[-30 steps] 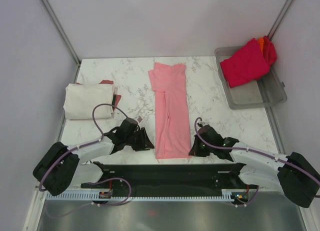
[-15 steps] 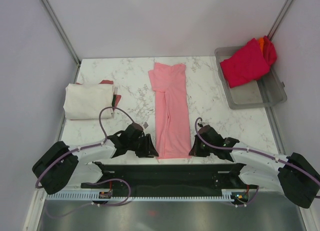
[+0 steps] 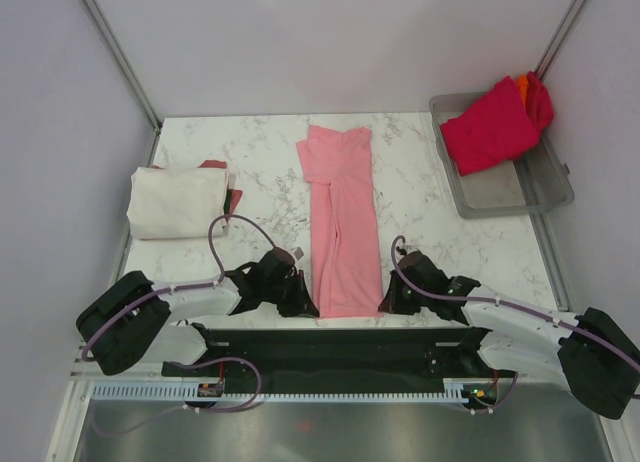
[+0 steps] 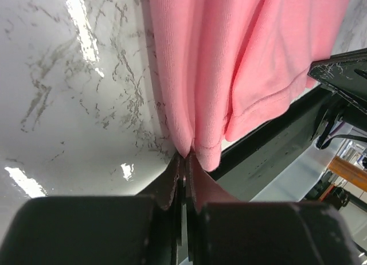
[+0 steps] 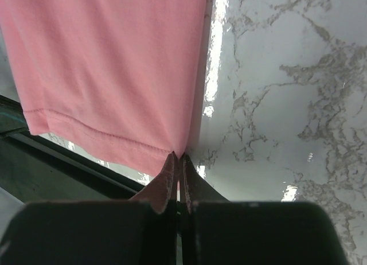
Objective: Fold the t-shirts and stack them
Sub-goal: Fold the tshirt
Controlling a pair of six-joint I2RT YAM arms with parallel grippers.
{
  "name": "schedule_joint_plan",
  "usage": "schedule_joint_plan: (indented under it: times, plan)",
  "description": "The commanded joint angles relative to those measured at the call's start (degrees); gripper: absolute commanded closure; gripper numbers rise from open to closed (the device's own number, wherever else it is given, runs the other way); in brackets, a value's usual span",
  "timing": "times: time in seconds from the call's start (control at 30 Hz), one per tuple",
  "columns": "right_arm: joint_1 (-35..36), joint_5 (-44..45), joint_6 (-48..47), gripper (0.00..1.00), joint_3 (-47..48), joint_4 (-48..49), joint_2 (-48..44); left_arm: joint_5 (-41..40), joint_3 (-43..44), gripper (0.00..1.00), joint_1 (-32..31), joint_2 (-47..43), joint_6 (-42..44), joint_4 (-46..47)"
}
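At table [image 3: 260,172] edge | left hand [image 4: 184,157], right hand [image 5: 178,156] pinch pink t-shirt [image 3: 340,222]

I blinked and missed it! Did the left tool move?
Yes. The left tool slid right, away from the folded cream shirt, and nearer the table's front edge, to the pink shirt's corner.

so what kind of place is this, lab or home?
Probably a robot lab cell, not a home: plain walls box in a marble-top table, with a grey tray of shirts at one corner.
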Motion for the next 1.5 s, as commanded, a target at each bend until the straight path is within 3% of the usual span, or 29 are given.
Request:
schedule_joint_plan:
  times: [0.0,0.43,0.83,1.0,1.17,1.47]
  plan:
    - [0.2,-0.4,0.2,1.00,-1.1,-1.9,-2.0,-1.4,-1.1,0.98,-0.4,-0.8,-0.8,-0.8]
    - [0.2,-0.3,0.2,1.00,1.2,-7.0,-7.9,-0.7,-0.1,0.98,-0.4,-9.6,-1.2,-6.5]
    - [0.1,4.6,-1.9,1.00,10.2,-11.8,-9.0,-4.6,9.0,0.98,1.2,-10.7,2.2,-16.1]
    - [-3.3,8.6,-6.5,1.00,18.1,-12.2,-2.1,-2.1,14.8,0.98,8.0,-5.6,6.3,-16.6]
    - [-13.5,2.5,-11.9,1.00,27.4,-8.9,9.5,1.2,23.3,0.98,15.9,2.0,10.5,-16.6]
    - [-22.9,-2.3,-18.0,1.00,48.7,-7.1,33.8,2.1,43.0,0.98,24.6,22.9,15.2,-18.7]
